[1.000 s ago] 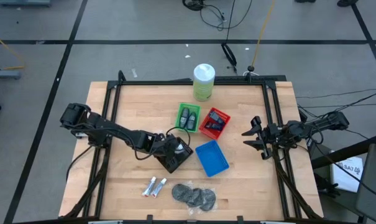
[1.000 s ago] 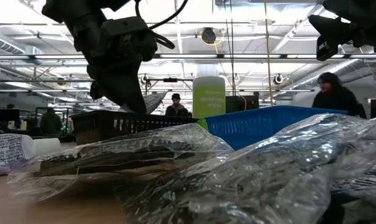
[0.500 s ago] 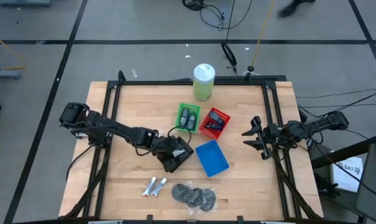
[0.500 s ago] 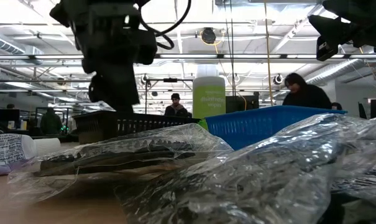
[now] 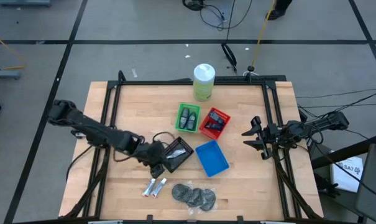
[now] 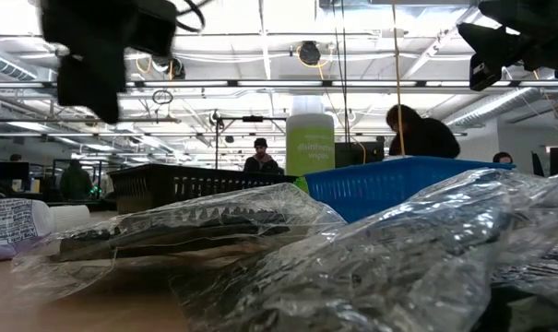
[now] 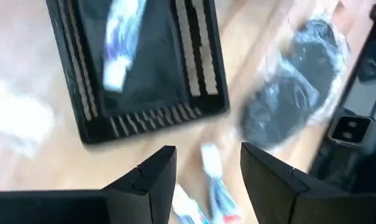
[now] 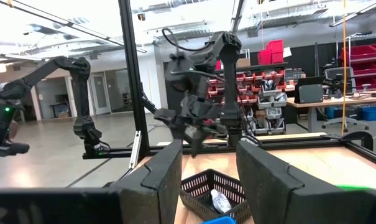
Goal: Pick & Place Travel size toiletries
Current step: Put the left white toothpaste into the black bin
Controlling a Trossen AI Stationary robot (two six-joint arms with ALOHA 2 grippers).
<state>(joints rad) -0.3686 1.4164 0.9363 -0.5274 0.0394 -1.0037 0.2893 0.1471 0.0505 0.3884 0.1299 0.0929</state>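
My left gripper [image 5: 156, 167] [image 7: 207, 163] is open and holds nothing. It hovers between the black tray [image 5: 178, 153] and two white tubes [image 5: 155, 186] [image 7: 207, 190] that lie flat on the table. A third white tube [image 7: 116, 50] lies inside the black tray. Grey discs in clear wrap [image 5: 194, 196] [image 7: 293, 93] rest on the table near the front edge. Two dark oval bottles [image 5: 188, 117] lie in the green tray, and navy packs [image 5: 215, 121] sit in the red tray. My right gripper [image 5: 255, 137] waits open at the table's right side.
The blue tray [image 5: 211, 157] sits right of the black tray. The tall pale-green canister [image 5: 204, 81] stands at the far edge. The black frame rails [image 5: 110, 106] run along the table's sides. Bare wood lies left of the tubes. People show in the room behind [image 6: 417, 134].
My left gripper has risen from above the black tray and drawn back toward the table's near-left, ending over the wood between the tray and the two tubes. It has let go of the tube, which now lies in the black tray. My right arm has kept still.
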